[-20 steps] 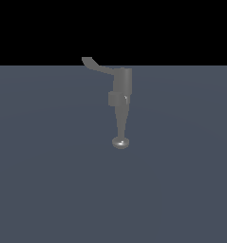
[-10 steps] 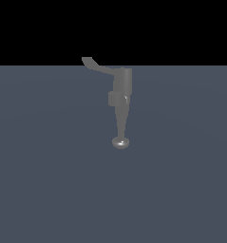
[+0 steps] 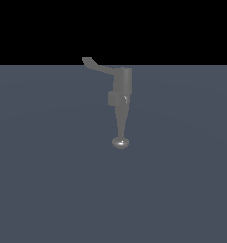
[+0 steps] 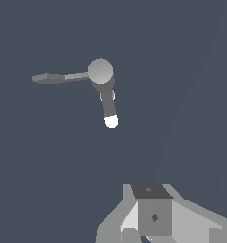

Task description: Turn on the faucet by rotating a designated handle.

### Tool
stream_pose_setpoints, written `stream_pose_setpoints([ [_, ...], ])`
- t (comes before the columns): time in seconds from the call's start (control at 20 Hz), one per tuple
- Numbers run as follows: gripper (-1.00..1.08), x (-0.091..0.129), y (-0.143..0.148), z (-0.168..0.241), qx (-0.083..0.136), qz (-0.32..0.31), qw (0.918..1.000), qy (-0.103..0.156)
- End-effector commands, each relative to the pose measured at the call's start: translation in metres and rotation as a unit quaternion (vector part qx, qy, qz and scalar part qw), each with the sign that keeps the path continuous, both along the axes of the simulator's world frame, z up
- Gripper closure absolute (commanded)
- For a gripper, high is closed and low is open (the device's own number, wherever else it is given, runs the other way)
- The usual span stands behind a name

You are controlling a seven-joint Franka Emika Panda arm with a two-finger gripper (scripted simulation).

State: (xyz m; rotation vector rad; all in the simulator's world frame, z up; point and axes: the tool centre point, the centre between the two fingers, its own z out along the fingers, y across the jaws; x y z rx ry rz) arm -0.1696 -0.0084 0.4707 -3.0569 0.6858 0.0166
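Observation:
The gray faucet (image 3: 122,85) stands upright on the flat floor in the exterior view. Its body tapers down to a round base (image 3: 120,142). The handle (image 3: 98,66), a thin curved lever with an upturned tip, juts from the body's top toward the exterior view's left. In the wrist view I look down on the faucet (image 4: 100,71), with the handle (image 4: 58,78) sticking out sideways and the spout end (image 4: 111,122) bright. Part of my gripper (image 4: 153,220) shows at the picture's edge, well apart from the faucet and holding nothing. Its fingertips are cut off. The gripper does not show in the exterior view.
A plain dark blue-gray floor (image 3: 48,180) spreads around the faucet, with a black background behind it. No other objects show.

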Motion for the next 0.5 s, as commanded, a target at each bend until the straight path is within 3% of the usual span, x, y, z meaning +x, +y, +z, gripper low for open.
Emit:
stream_pose_setpoints([
  [0.0, 1.08, 0.011, 0.002, -0.004, 0.003, -0.030, 0.9995, 0.000],
  [0.45, 1.08, 0.052, 0.011, -0.022, 0.011, -0.138, 0.9903, 0.004],
])
